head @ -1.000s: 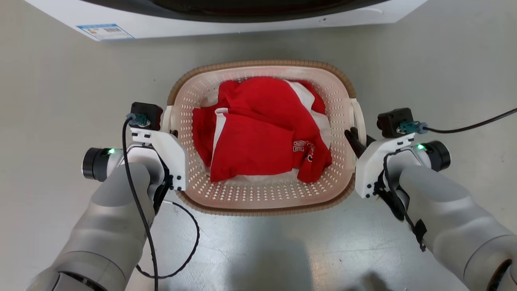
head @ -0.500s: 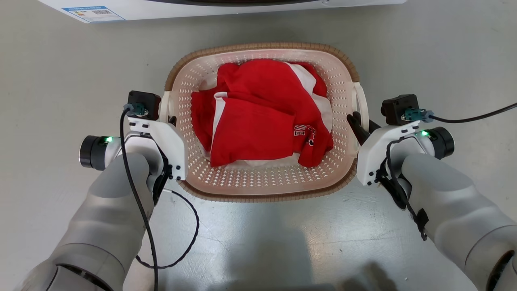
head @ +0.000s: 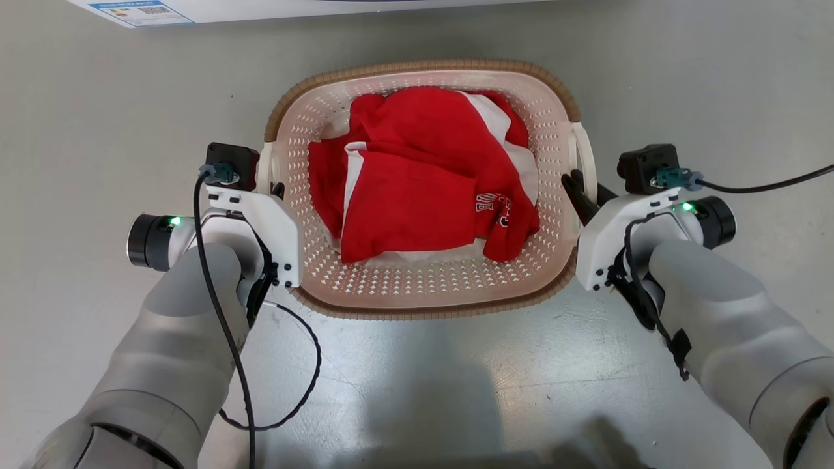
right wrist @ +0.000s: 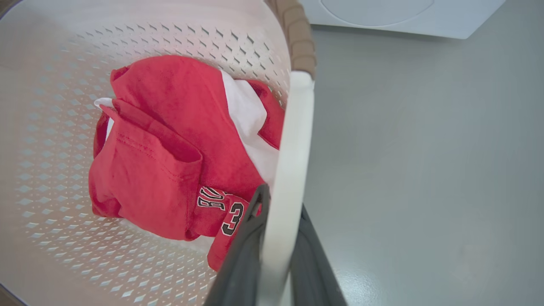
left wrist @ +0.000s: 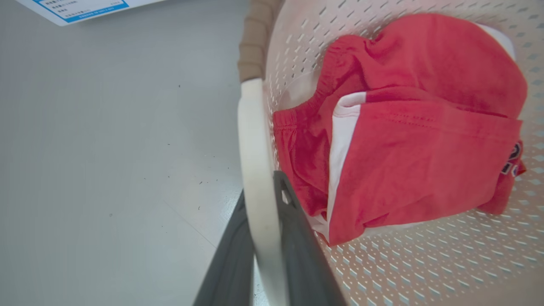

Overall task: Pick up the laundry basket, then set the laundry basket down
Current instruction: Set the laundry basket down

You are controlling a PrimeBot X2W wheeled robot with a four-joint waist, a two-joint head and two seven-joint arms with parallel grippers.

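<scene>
Between the two arms, the laundry basket [head: 423, 311] was seen over the grey floor [head: 98, 130], with the white washing machine [head: 260, 8] at the far edge; whether it was lifted could not be told. Its left handle [left wrist: 255, 140] was clamped by the left pincer [left wrist: 260, 193], and its right handle [right wrist: 293, 140] by the right pincer [right wrist: 281, 199]. Red and white clothes [head: 417, 189] were held inside.

The floor [head: 91, 111] is smooth, pale grey and slightly glossy. Low in the head view it carries a bright patch of reflected light and a soft shadow. In the left wrist view tiny dark specks dot it. A white appliance [head: 313, 5] lines the far edge, bearing a blue-bordered label [head: 140, 12].
</scene>
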